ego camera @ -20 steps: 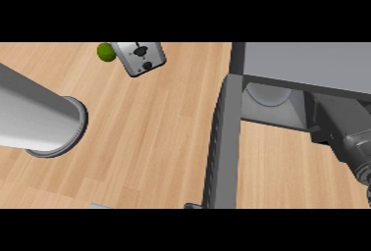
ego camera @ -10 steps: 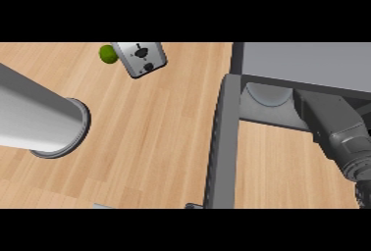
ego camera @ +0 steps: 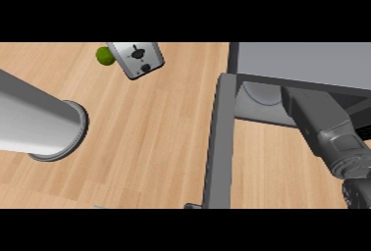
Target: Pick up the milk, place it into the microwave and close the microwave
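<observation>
Two small things lie near the counter's far edge: a grey-rimmed white box [ego camera: 136, 59] and a green lime [ego camera: 104, 55] just beside it, partly hidden by it. The box carries only black blotches, with no readable writing, so I cannot tell if it is the milk. The right forearm [ego camera: 319, 122] reaches into the open microwave [ego camera: 304, 61], beside a pale round turntable [ego camera: 259, 93]. The right hand is hidden inside, so I cannot tell whether it is spread or holding anything. The microwave door [ego camera: 220, 147] stands edge-on across the wooden counter [ego camera: 152, 147]. A thick grey-white cylinder [ego camera: 36, 125] is cut off at the left edge. Bare wood lies between it and the door.
</observation>
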Motion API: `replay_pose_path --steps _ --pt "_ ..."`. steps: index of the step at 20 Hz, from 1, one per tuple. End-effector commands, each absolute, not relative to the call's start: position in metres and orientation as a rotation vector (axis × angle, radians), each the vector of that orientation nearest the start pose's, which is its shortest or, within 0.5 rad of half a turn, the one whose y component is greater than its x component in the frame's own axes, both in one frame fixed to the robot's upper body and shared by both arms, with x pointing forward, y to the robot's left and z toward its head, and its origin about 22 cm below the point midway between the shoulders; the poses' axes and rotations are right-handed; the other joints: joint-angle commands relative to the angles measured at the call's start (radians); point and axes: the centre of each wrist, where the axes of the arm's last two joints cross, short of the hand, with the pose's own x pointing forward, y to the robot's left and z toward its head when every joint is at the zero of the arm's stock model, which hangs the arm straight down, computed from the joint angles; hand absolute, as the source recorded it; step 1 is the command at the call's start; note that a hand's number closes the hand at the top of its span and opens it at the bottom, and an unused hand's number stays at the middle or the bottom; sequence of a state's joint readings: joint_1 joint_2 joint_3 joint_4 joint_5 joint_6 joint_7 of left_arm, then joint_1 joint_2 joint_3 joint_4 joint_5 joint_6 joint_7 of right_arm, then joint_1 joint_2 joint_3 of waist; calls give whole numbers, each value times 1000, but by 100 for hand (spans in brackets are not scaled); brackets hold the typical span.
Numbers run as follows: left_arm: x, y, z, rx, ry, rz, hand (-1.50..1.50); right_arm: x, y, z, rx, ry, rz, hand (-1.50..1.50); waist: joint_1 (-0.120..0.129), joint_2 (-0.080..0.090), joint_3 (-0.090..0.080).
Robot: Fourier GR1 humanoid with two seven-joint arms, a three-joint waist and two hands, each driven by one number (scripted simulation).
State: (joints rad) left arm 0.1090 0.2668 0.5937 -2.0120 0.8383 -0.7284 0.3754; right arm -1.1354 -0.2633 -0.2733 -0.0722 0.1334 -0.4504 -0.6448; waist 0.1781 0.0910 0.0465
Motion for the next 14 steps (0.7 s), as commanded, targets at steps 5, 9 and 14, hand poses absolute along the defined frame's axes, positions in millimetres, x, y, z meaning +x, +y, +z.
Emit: replay_pose_path --steps 5,9,14 --pt "161 383 121 -389 -1817 -250 -150 463 -212 88 -640 -1867 94 -150 -21 -37 -44" --pt "153 383 107 -390 -1808 -220 -150 458 -225 77 -616 -1844 173 -150 -44 -45 -45" --pt "154 359 92 -456 -1812 -250 -150 450 -235 59 -516 -1824 195 -150 -91 -56 -44"
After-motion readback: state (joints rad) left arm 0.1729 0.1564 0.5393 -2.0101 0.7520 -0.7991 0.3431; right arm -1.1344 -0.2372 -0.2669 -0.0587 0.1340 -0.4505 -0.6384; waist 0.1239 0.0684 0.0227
